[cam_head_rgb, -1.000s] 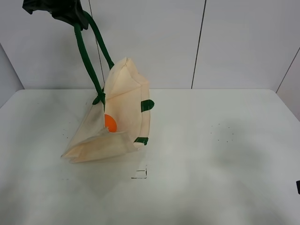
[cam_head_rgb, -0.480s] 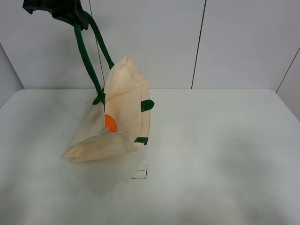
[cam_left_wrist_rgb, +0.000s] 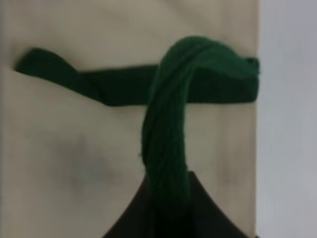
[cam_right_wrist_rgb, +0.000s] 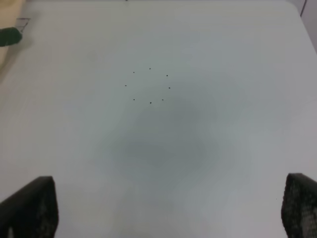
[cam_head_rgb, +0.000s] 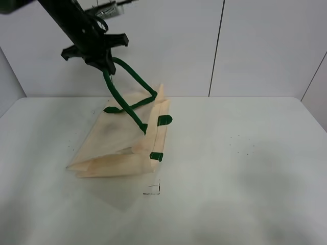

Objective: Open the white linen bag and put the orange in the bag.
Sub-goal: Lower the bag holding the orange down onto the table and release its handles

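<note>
Left gripper (cam_head_rgb: 104, 67) clamped on bag (cam_head_rgb: 112, 139) handle (cam_head_rgb: 124, 106); right gripper (cam_right_wrist_rgb: 163, 206) spread wide, idle. Orange not visible, probably inside bag; only release remains.

Cream and green
You see a cream bag (cam_head_rgb: 115, 143) with dark green handles (cam_left_wrist_rgb: 166, 129), a black left pincer (cam_head_rgb: 106, 68), a white counter (cam_head_rgb: 245, 173) speckled black.

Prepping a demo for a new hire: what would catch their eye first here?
The left gripper, high at the back left, pinching a dark green handle of the white linen bag, which lies slumped on the left half of the table. No orange shows in any view. The right gripper hovers open above the table.
</note>
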Tool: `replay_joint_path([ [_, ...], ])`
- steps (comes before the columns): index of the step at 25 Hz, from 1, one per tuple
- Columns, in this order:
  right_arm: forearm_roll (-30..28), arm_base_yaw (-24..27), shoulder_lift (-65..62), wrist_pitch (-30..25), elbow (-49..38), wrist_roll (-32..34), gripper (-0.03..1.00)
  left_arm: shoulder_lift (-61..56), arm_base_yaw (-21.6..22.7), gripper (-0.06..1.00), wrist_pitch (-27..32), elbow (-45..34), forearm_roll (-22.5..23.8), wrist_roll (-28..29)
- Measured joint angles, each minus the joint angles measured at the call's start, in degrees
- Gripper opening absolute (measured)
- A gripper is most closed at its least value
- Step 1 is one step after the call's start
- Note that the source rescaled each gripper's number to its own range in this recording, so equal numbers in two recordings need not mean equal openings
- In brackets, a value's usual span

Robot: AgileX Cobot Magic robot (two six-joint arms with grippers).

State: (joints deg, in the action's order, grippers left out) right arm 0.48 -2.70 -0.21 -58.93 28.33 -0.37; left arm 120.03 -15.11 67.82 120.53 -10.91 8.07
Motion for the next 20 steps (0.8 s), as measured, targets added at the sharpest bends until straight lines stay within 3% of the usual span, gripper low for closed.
replay_joint_path([
  [2, 0.0, 0.0, 0.0, 0.0, 0.0, 0.0, 1.0, 3.2, 0.0, 0.08, -0.1, -0.1, -3.4, -1.3],
  [5, 0.0, 0.0, 0.0, 0.0, 0.0, 0.0, 1.0, 6.3, 0.0, 0.34, -0.9, -1.0, -7.9, -3.0],
  [8, 0.0, 0.0, 0.0, 0.0, 0.0, 0.0, 1.0, 7.3, 0.0, 0.69, -1.7, -3.1, -8.6, -3.9],
  [10, 0.0, 0.0, 0.0, 0.0, 0.0, 0.0, 1.0, 7.4, 0.0, 0.79, -1.8, -3.9, -7.1, -4.0],
  [20, 0.0, -0.1, 0.0, 0.0, 0.0, 0.0, 1.0, 6.1, 0.0, 0.86, 0.2, -4.0, 9.1, -2.0],
])
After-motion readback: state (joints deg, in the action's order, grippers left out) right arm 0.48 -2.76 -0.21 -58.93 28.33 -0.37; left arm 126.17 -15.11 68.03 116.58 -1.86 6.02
